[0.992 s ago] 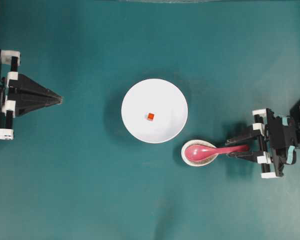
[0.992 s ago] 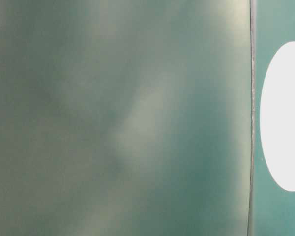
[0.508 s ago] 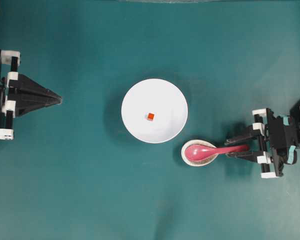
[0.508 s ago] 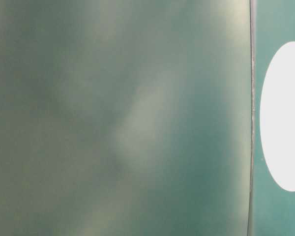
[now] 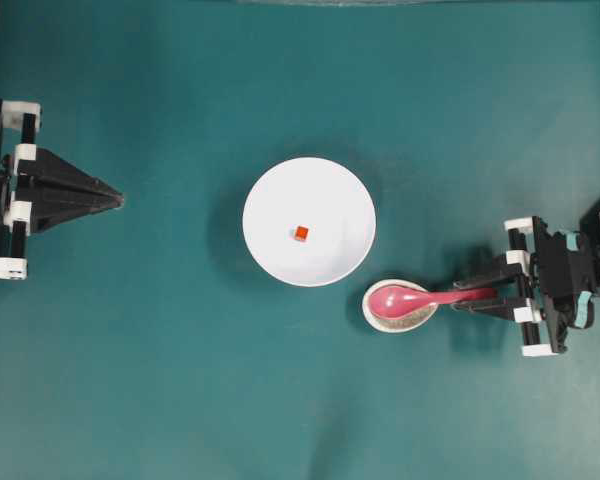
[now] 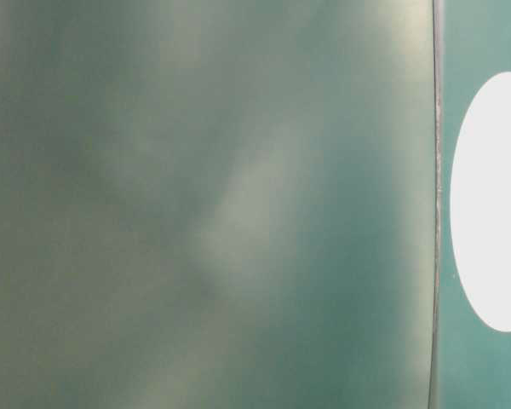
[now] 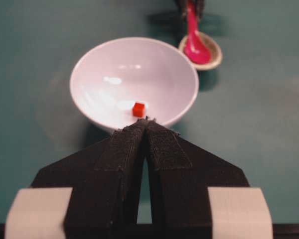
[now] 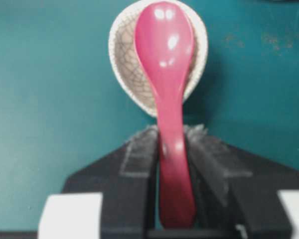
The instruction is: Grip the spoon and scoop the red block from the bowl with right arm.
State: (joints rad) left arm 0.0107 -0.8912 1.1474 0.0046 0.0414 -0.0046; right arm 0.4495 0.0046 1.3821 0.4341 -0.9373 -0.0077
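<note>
The pink spoon (image 5: 405, 298) lies with its scoop in the speckled oval rest (image 5: 400, 318), right of and below the white bowl (image 5: 330, 200). Its handle points right, into my right gripper (image 5: 462, 297). In the right wrist view both fingers press the sides of the spoon (image 8: 165, 50) handle, so the right gripper (image 8: 172, 134) is shut on it. The tiny red block (image 5: 301, 233) sits near the bowl's middle. My left gripper (image 5: 120, 200) rests shut at the far left with nothing in it. From the left gripper (image 7: 147, 121) I see the bowl (image 7: 104, 74) and the block (image 7: 138, 109) straight ahead.
The teal table (image 5: 180, 380) surrounds everything. The spoon rest (image 8: 122, 55) sits close to the bowl's lower right rim. The table-level view is mostly blurred green, with part of the bowl (image 6: 494, 204) at its right edge.
My right gripper's fingers have drawn together onto the spoon handle. The spoon's scoop has shifted slightly in its rest. The left arm, bowl and block have not moved.
</note>
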